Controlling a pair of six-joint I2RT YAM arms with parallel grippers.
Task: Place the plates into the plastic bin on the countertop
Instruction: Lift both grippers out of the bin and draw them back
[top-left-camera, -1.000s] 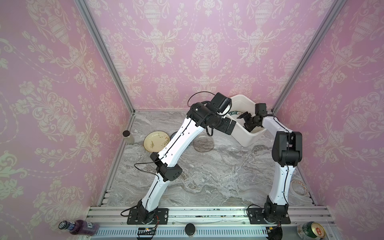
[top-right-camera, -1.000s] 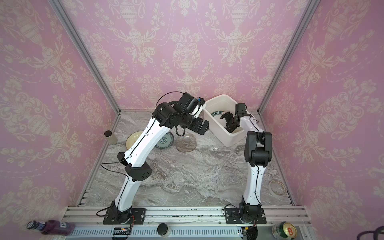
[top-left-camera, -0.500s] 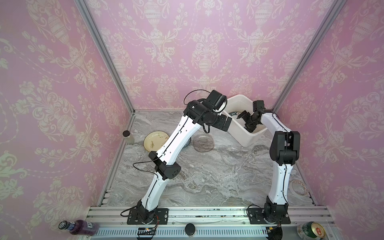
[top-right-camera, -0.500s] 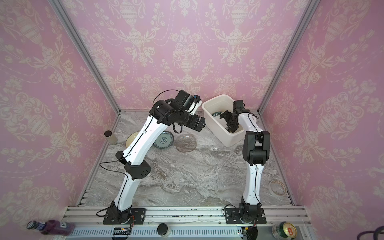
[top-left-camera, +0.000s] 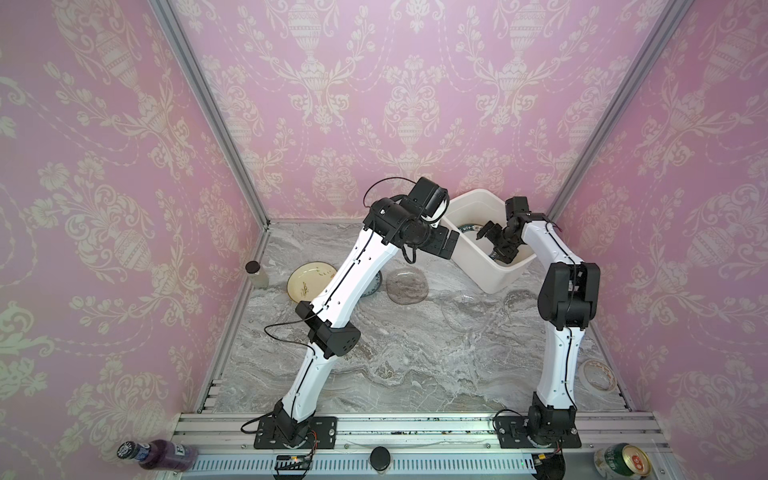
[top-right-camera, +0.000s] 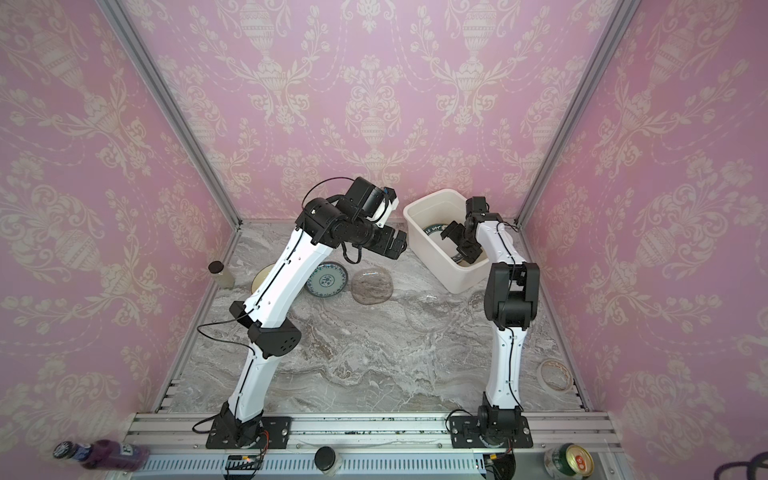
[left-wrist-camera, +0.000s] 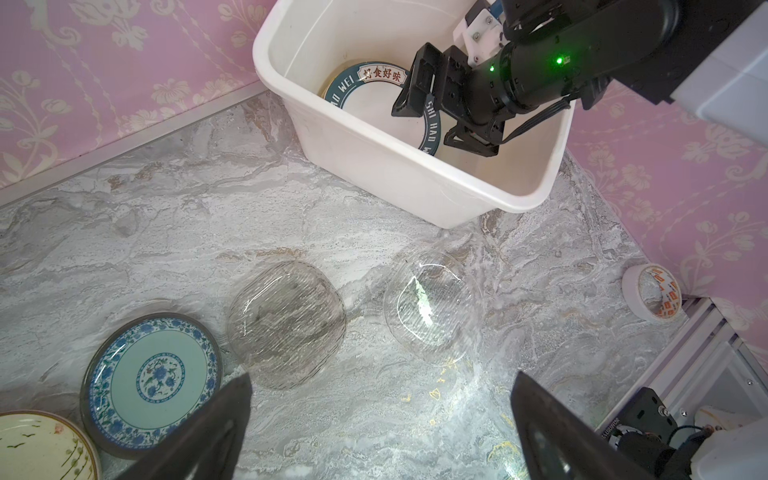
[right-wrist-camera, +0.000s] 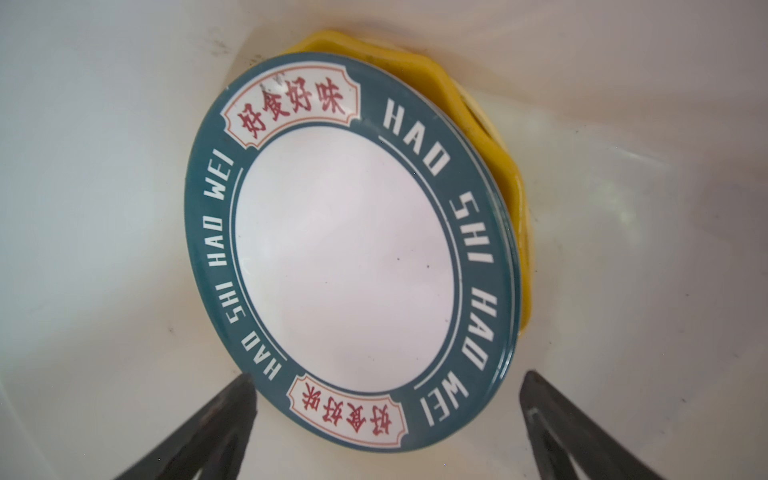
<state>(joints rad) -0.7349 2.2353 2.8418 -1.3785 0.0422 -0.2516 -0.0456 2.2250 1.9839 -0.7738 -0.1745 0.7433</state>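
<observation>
Both open: right fingers (right-wrist-camera: 199, 436) in bin (left-wrist-camera: 395, 183), left fingers (left-wrist-camera: 199, 432) above glass plates (left-wrist-camera: 286, 324). Risk: flat glass rim slips from pinch.

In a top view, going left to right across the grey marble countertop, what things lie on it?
Small dark-lidded jar → pale yellow plate → teal floral plate → smoky glass plate → white plastic bin → tape roll ring. The clear glass plate lies in front of the bin, so it is left out.

Shows white on the plastic bin (left-wrist-camera: 374, 174), grey veined marble on the countertop (left-wrist-camera: 166, 216). Puts a teal rim, white letters, red characters on the lettered plate (right-wrist-camera: 345, 257).
</observation>
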